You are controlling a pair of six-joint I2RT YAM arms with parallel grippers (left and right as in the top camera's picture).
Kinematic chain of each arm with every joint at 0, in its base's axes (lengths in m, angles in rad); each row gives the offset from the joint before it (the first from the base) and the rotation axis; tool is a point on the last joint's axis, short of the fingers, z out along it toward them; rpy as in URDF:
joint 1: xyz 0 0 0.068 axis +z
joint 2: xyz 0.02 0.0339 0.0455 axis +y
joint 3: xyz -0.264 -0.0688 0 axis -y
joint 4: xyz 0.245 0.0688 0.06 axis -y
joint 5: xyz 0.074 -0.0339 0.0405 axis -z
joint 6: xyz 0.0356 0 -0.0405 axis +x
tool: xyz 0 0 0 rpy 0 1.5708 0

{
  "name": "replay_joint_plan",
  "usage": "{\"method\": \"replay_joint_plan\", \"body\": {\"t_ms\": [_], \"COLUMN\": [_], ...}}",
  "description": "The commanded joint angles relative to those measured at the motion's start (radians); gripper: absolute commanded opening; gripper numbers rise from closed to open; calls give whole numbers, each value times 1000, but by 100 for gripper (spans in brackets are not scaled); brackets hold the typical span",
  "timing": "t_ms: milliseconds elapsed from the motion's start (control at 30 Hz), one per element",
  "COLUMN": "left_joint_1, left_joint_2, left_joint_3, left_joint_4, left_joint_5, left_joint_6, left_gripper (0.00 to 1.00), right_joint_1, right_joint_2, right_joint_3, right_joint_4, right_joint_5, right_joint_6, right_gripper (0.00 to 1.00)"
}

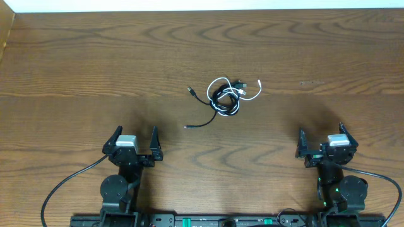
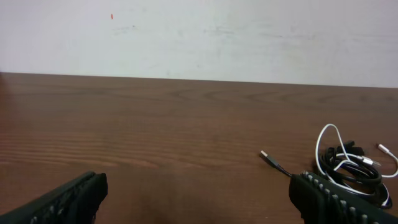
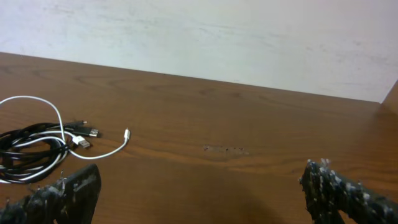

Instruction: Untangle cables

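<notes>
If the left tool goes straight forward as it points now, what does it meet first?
Likely nothing: ahead of the left tool lies only bare table. The tangled cables sit off to its right.

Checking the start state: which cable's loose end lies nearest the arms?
The black cable: one tail leaves the tangle and ends out on the robot's side. The white cable has its free plug pointing away, toward the far edge.
</notes>
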Motion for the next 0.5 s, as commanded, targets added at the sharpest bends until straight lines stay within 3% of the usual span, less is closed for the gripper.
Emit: {"method": "replay_joint_plan", "body": {"t_ms": [0, 467], "left_joint_1": [-5, -5], "left_joint_2": [-6, -6], "left_joint_3": [-8, -8], "left_joint_4": [-46, -46], "left_joint_5": [-16, -16], "left_joint_6": [-5, -5], "left_gripper": [98, 98], "right_joint_1": [9, 9], "right_joint_2": [-1, -1], "right_joint_3": [-2, -2], "right_joint_4": [-3, -3], "right_joint_5": [-2, -2], "right_joint_6": [-10, -10], "right_gripper": [99, 99]}}
